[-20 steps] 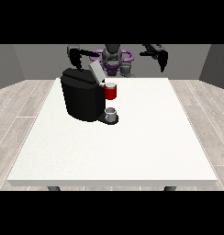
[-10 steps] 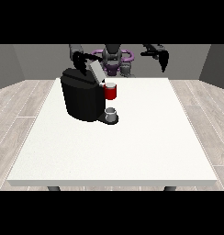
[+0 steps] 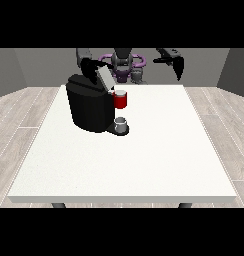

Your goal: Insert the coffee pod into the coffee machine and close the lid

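Note:
A black coffee machine [image 3: 89, 107] stands on the white table [image 3: 144, 150] at the back left. Its grey lid [image 3: 104, 78] is raised and tilted. A red pod holder [image 3: 120, 100] juts from its front, with a small grey cup [image 3: 121, 125] below on the drip base. The hand at the view's left [image 3: 92, 68] rests just behind and above the lid, touching or nearly touching it. The hand at the view's right [image 3: 177, 65] hangs in the air past the table's far edge, fingers pointing down, holding nothing. I see no loose coffee pod.
The robot's torso [image 3: 124, 65] stands behind the table's far edge. Bare white tabletop stretches from the machine to the near and right edges.
The hand at the view's left has moved down and right onto the lid's back. The lid still stands up. The hand at the view's right stays in place.

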`<state>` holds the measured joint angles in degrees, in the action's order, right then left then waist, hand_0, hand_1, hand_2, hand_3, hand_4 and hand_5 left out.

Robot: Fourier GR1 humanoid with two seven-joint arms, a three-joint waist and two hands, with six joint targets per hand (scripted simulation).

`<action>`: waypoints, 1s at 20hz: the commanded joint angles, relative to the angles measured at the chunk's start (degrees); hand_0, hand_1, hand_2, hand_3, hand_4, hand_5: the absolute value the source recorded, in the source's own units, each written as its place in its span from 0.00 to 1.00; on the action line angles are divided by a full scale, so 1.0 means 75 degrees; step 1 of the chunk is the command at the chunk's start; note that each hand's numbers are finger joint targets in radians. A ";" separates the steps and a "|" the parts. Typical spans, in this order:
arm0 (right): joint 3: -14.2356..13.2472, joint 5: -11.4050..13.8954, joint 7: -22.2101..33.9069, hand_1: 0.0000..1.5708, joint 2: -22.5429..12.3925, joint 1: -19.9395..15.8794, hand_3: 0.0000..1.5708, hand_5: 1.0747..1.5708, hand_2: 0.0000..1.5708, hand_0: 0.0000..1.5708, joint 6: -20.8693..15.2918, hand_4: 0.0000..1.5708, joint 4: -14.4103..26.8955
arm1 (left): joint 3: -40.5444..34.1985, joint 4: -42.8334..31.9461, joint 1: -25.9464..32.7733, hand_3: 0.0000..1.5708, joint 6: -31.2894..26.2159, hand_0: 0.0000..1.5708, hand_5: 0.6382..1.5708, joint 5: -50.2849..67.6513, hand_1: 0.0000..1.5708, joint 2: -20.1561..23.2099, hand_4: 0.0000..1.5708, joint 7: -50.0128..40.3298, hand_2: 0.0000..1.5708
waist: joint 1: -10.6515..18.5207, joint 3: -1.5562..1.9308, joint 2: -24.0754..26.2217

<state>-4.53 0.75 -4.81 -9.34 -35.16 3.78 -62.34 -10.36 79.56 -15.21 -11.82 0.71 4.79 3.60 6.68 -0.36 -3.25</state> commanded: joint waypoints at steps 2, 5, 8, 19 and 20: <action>0.0121 0.0106 0.0481 0.00 0.0210 -0.0472 0.00 1.00 0.00 0.00 -0.0095 0.00 0.0293 | 0.0069 -0.0115 -0.0066 0.00 0.0131 0.00 1.00 0.0008 0.00 -0.0001 0.00 -0.0038 0.00 | 0.0028 0.0048 -0.0053; -0.0124 0.0186 -0.0180 0.00 -0.0056 -0.0528 0.00 1.00 0.00 0.00 -0.0099 0.00 0.0699 | 0.0269 0.0222 0.0029 0.00 0.0166 0.00 1.00 -0.0059 0.00 -0.0095 0.00 0.0049 0.00 | 0.0283 0.0049 -0.0321; 0.0302 0.0259 0.0546 0.00 0.0372 -0.0374 0.00 1.00 0.00 0.00 -0.0171 0.05 0.0241 | 0.0207 -0.0169 0.0585 0.00 -0.0118 0.00 1.00 0.0003 0.00 0.0053 0.00 0.0173 0.00 | 0.0150 0.0048 0.0329; 0.0645 0.0893 -0.0175 0.00 0.0277 -0.0790 0.00 1.00 0.00 0.00 -0.0196 0.09 0.0630 | 0.0072 -0.0135 -0.0225 0.00 0.0154 0.00 1.00 0.0210 0.00 0.0201 0.08 -0.0323 0.00 | 0.0286 0.0050 -0.0160; 0.0525 0.0867 0.0101 0.00 0.0202 -0.1468 0.00 1.00 0.00 0.00 -0.0258 0.08 0.0454 | -0.0204 -0.0686 -0.0273 0.00 -0.0077 0.00 1.00 0.0282 0.00 0.0453 0.09 0.0549 0.00 | 0.0223 0.0047 -0.0549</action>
<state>-0.93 5.41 -2.09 -7.28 -43.49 2.22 -59.47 -10.71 75.95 -16.37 -10.96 1.67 6.55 5.48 8.00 0.07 -5.08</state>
